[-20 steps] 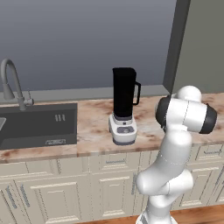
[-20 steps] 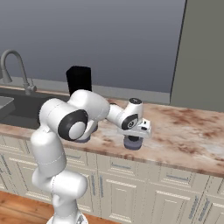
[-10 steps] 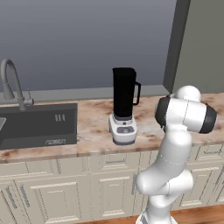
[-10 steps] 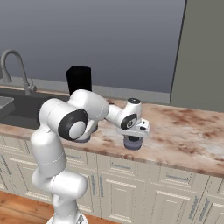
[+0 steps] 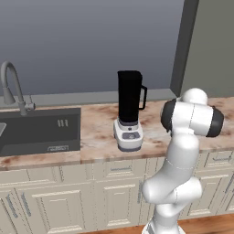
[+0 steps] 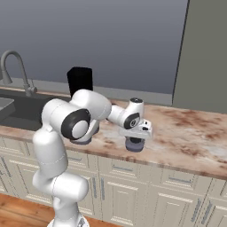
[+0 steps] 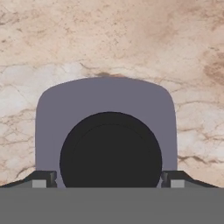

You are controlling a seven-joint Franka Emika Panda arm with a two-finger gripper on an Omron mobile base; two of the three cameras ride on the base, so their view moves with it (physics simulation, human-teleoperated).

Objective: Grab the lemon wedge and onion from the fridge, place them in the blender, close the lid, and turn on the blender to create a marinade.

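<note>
Basically, the gripper (image 7: 109,180) stood wide open straddling the lid (image 7: 107,131), holding nothing; light, rigid, probably slick, best pinched across its central knob.

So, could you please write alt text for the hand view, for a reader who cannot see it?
The open gripper looks straight down at the lid, a grey rounded disc with a dark round centre, lying on the marbled counter. One dark fingertip stands at each side of the lid's near edge.
</note>
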